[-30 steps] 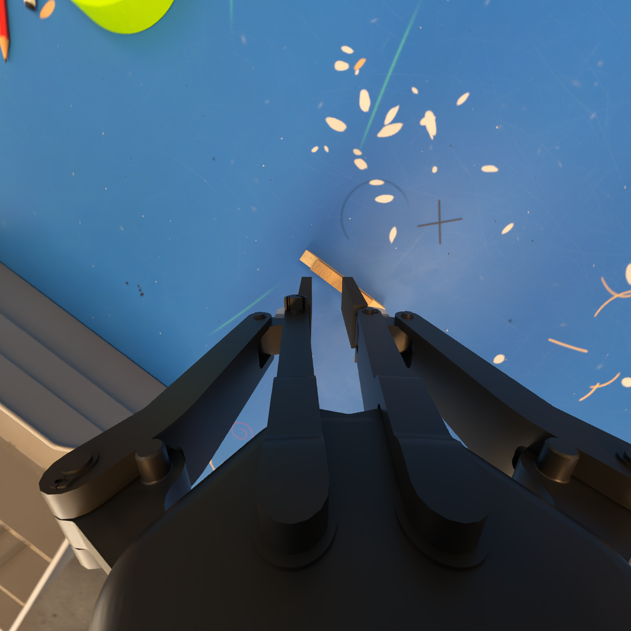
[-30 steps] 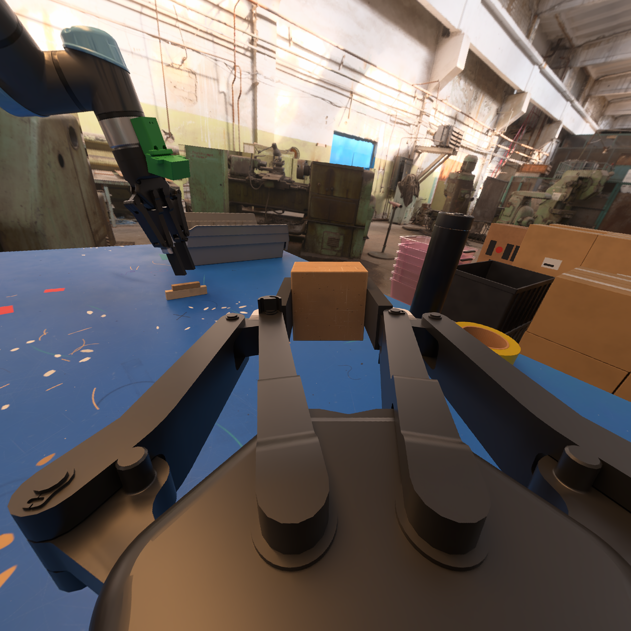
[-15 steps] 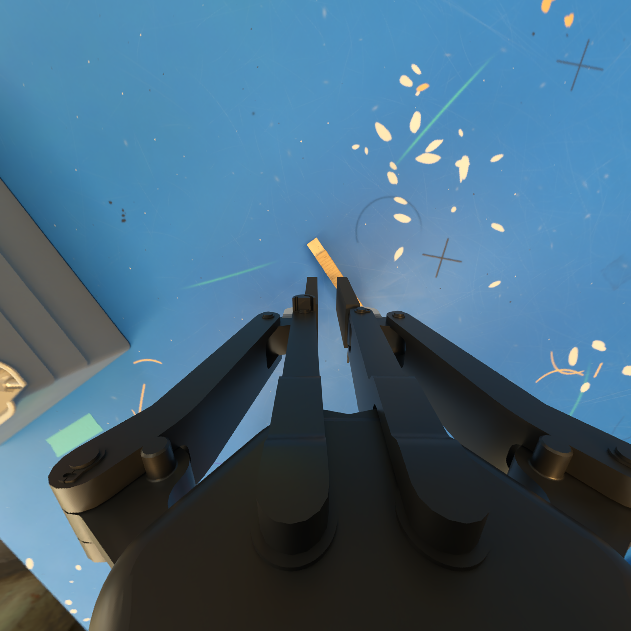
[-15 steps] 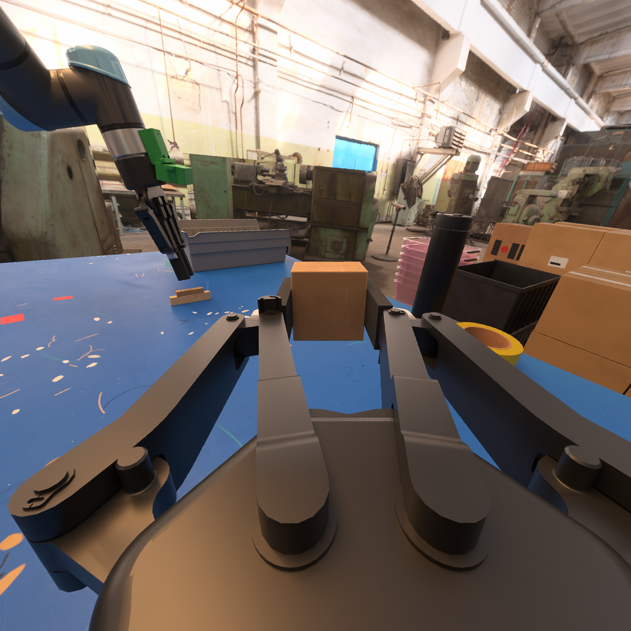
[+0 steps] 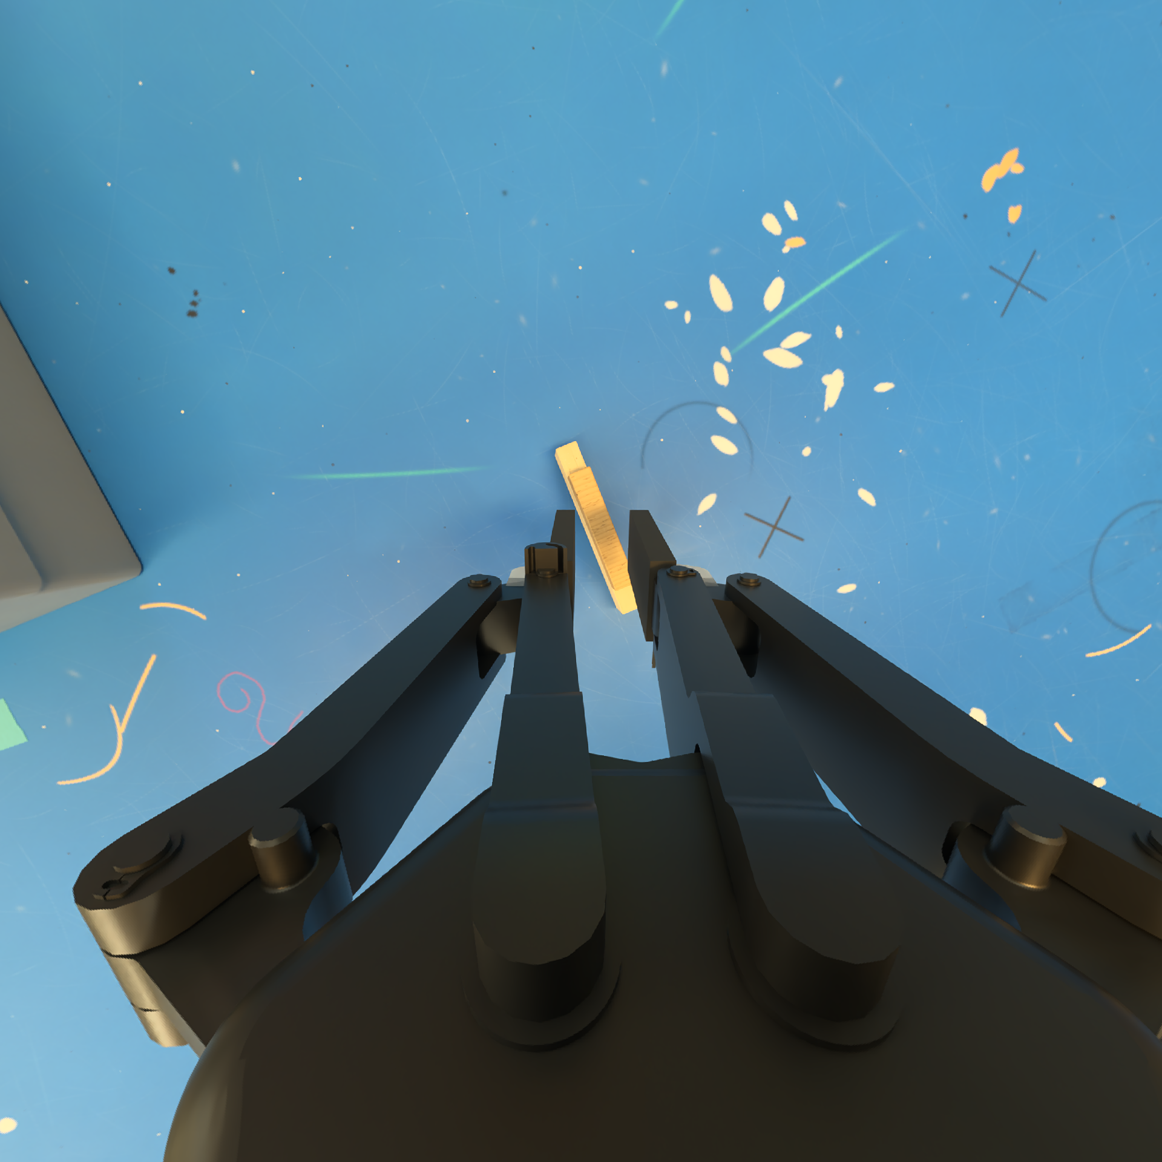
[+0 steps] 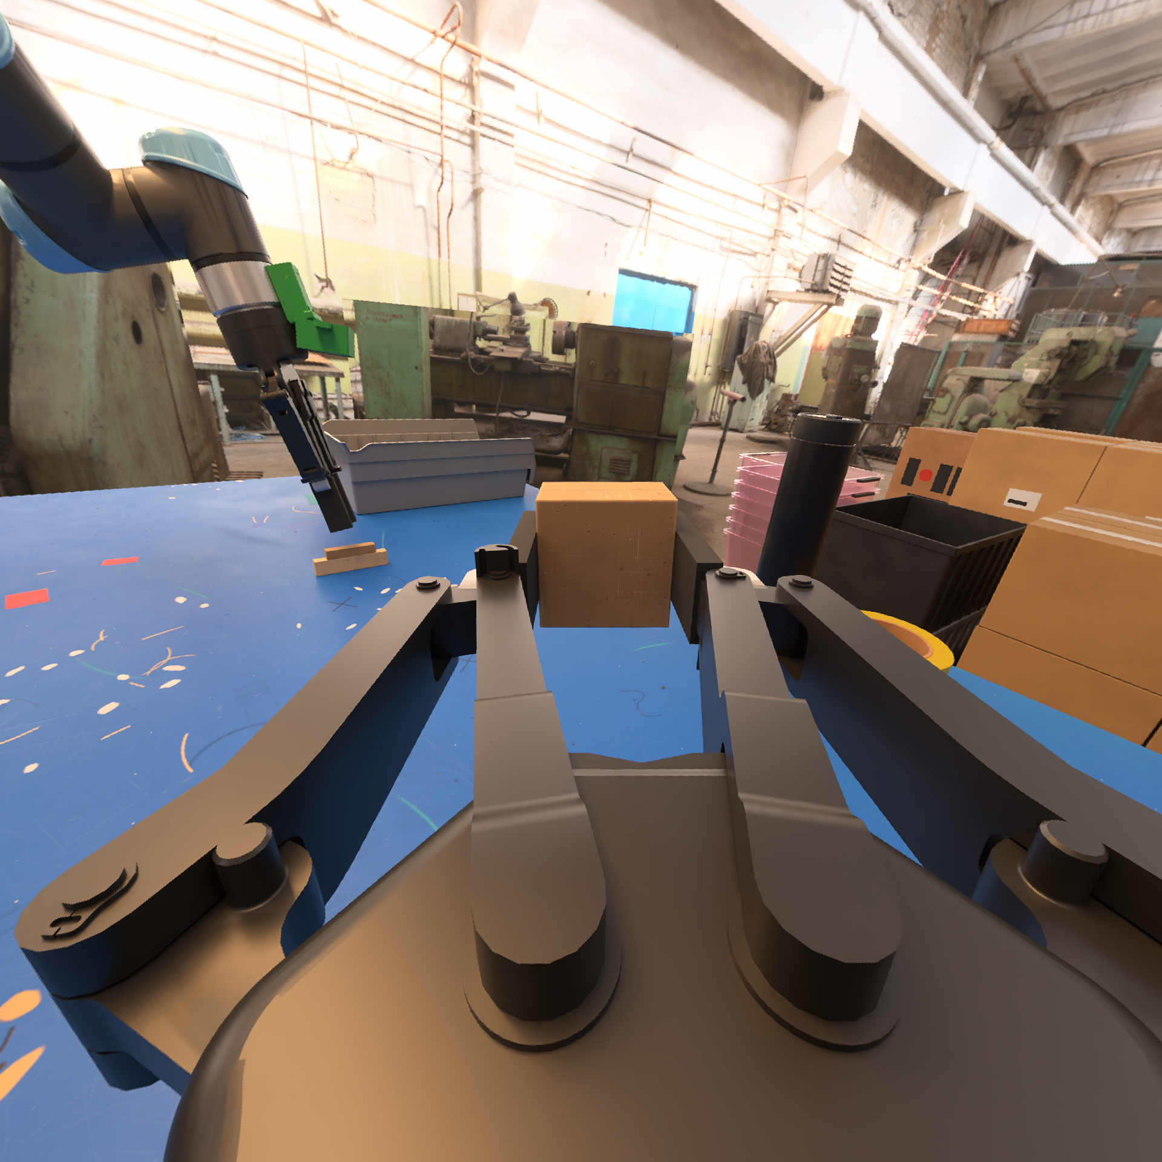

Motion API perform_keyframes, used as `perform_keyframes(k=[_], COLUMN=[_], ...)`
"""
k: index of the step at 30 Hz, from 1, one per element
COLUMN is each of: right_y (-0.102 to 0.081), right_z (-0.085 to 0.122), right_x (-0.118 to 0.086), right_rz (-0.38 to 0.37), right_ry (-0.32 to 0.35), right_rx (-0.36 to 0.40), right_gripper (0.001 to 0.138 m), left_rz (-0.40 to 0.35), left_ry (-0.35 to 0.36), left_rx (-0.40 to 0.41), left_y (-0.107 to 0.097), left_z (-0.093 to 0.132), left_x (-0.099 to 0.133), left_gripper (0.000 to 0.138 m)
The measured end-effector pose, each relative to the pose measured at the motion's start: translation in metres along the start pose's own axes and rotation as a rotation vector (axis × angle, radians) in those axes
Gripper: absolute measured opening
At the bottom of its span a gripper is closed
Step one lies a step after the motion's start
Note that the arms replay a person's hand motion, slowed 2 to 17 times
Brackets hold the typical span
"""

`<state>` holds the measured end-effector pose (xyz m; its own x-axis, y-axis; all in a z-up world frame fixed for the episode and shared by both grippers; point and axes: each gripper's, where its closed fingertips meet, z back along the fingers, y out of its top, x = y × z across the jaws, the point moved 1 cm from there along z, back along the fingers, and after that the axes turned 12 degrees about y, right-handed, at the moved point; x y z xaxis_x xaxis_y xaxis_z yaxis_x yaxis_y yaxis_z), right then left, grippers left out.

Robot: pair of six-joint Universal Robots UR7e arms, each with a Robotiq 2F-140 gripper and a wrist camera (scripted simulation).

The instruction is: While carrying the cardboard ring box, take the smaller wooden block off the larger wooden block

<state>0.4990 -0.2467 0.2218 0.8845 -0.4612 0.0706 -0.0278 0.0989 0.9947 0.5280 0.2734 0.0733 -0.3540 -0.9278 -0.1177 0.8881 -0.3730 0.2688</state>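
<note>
The smaller wooden block (image 5: 597,522) lies on top of the larger wooden block (image 5: 569,454) on the blue table. Both also show in the right wrist view, the smaller block (image 6: 349,551) resting on the larger block (image 6: 355,564). My left gripper (image 5: 600,522) points down just above the stack with its jaws narrowly apart and empty. In the left wrist view the blocks run lengthwise through the gap. The left gripper also shows in the right wrist view (image 6: 336,519), its tips slightly above the stack. My right gripper (image 6: 607,566) is shut on the cardboard ring box (image 6: 603,553), held above the table.
A grey bin (image 6: 434,465) stands behind the blocks and shows at the left edge of the left wrist view (image 5: 38,503). A black cylinder (image 6: 811,490) and a yellow tape roll (image 6: 912,635) stand at the right. A black crate (image 6: 924,547) and cardboard cartons lie beyond the table edge.
My left gripper has turned and shifted, so the blocks now line up in the gap between its fingers. The blocks have not moved. The right gripper still holds the box.
</note>
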Motion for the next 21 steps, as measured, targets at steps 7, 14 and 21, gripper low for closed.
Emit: perform_keyframes(k=[7, 14, 21], right_y=[0.0039, 0.0067, 0.0107], right_z=[0.0009, 0.0005, 0.0006], right_x=[0.0009, 0.0007, -0.0009], right_rz=[-0.007, -0.009, -0.006], right_ry=[0.010, 0.022, 0.038], right_rx=[0.011, 0.015, 0.025], right_gripper=[0.050, 0.050, 0.050], left_rz=[0.075, 0.152, 0.206], left_ry=[-0.011, -0.026, -0.047], left_rx=[0.006, 0.015, -0.004], left_y=[0.0027, 0.0072, 0.0081], left_z=[0.0014, 0.0032, 0.0034], left_x=[-0.0010, -0.0037, -0.0039], left_gripper=[0.024, 0.024, 0.024])
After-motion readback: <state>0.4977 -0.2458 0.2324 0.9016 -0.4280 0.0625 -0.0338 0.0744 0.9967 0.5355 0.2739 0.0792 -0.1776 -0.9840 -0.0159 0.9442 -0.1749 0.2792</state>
